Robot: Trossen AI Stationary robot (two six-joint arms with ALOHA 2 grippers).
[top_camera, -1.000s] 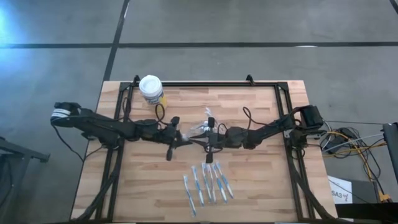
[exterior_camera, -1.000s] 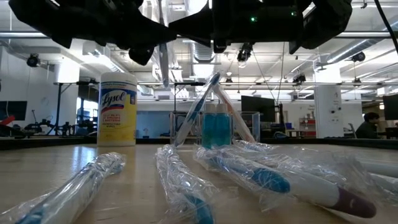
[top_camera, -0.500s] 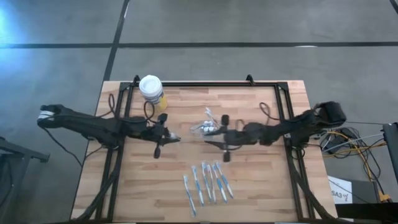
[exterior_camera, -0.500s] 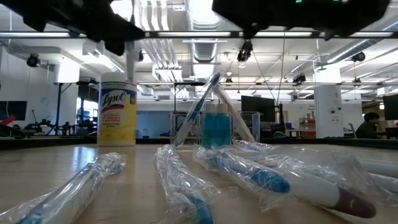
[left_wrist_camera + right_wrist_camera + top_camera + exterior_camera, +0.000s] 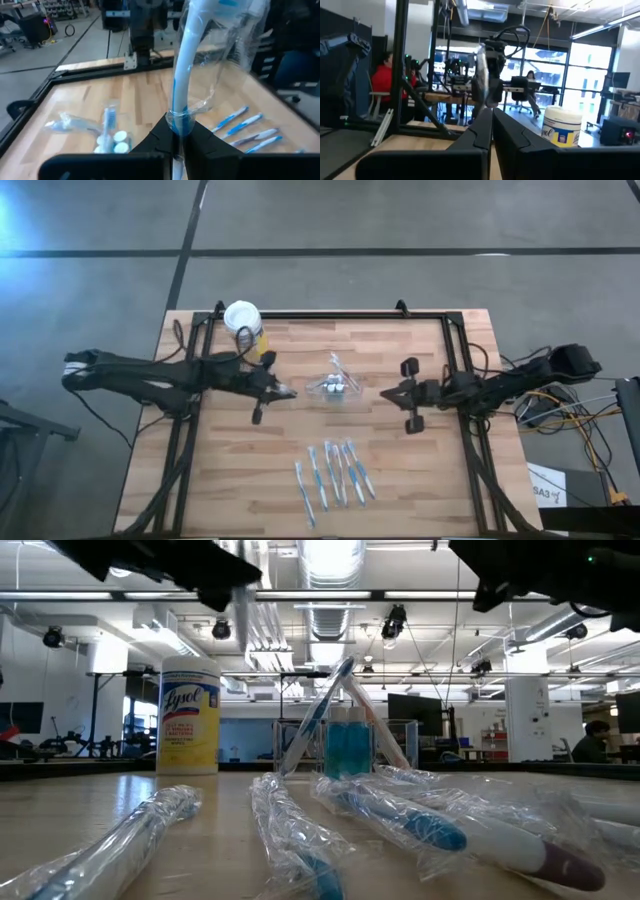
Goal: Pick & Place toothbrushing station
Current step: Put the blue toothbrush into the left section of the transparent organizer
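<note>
High view: small clear plastic toothbrush holder (image 5: 334,385) sits mid wooden desk (image 5: 420,470), between both arms; wrapped blue-white toothbrushes (image 5: 335,472) lie nearer the front edge. Left pincer (image 5: 283,392) clenched on a wrapped blue toothbrush (image 5: 186,75) (left wrist view). Right pincer (image 5: 388,394) clenched, empty.

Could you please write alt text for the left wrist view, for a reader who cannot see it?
The left tool is shut on a plastic-wrapped blue-and-white toothbrush above the wooden table. More toothbrushes lie beyond.
</note>
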